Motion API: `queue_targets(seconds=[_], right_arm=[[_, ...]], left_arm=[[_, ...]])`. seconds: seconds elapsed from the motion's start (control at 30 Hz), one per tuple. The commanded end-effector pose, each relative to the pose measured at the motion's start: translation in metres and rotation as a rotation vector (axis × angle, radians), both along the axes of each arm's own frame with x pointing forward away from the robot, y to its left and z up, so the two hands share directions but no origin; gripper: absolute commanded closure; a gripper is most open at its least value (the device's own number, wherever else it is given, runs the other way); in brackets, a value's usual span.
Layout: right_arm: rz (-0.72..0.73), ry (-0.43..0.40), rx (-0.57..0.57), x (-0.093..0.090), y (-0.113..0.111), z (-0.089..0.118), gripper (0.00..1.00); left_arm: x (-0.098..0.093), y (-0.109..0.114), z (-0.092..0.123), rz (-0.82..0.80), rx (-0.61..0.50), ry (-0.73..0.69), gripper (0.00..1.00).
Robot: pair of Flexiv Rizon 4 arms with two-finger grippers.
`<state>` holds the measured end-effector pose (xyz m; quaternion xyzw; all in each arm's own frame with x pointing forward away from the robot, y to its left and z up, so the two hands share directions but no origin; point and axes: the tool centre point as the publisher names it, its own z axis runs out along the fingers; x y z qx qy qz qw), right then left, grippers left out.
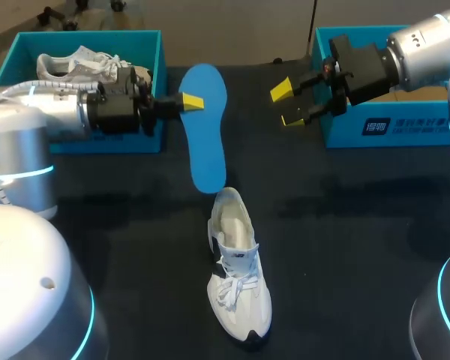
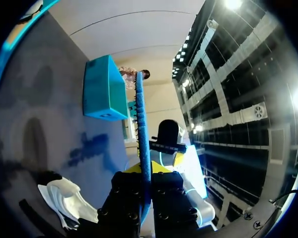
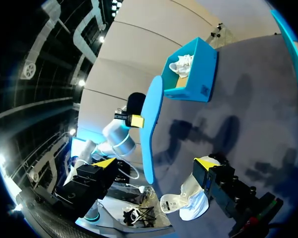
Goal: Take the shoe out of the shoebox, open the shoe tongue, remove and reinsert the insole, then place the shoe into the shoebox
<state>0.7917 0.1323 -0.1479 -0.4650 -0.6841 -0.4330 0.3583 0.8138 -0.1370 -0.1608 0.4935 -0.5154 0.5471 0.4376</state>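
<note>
- Our left claw (image 1: 189, 101) pinches the blue insole (image 1: 208, 131) above the tabletop (image 1: 345, 217).
- Our right claw (image 1: 287, 105) hangs spread at the insole's 3 o'clock, clear of it.
- The white sneaker (image 1: 238, 281) lies on the tabletop at the insole's 6 o'clock, toe toward us.

- My right gripper (image 3: 154, 163) is spread wide, gripping nothing.
- Ahead of it, the blue insole (image 3: 153, 124) is held roughly flat above the table (image 3: 248, 124), pinched at its edge by my left gripper (image 3: 137, 120).
- The white shoe (image 3: 186, 202) lies on the table below.
- Farther off, the teal shoebox (image 3: 193, 82) holds a second shoe (image 3: 183, 63).
</note>
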Motion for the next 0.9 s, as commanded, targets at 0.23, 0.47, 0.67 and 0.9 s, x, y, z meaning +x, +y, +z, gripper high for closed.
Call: queue_targets(seconds=[0.23, 0.47, 0.67, 0.9], right_arm=[[-0.063, 0.085, -0.162, 0.008, 0.006, 0.022, 0.0], [-0.099, 0.138, -0.317, 0.015, 0.016, 0.036, 0.0], [-0.107, 0.139, -0.458, 0.019, 0.028, 0.044, 0.0], [-0.129, 0.132, -0.612, 0.02, 0.043, 0.054, 0.0]], left_arm=[[0.01, -0.004, -0.009, 0.051, -0.016, 0.008, 1.0], [0.011, -0.004, -0.01, 0.056, -0.014, 0.007, 1.0], [0.011, -0.004, -0.01, 0.056, -0.014, 0.007, 1.0], [0.011, -0.004, -0.01, 0.056, -0.014, 0.007, 1.0]])
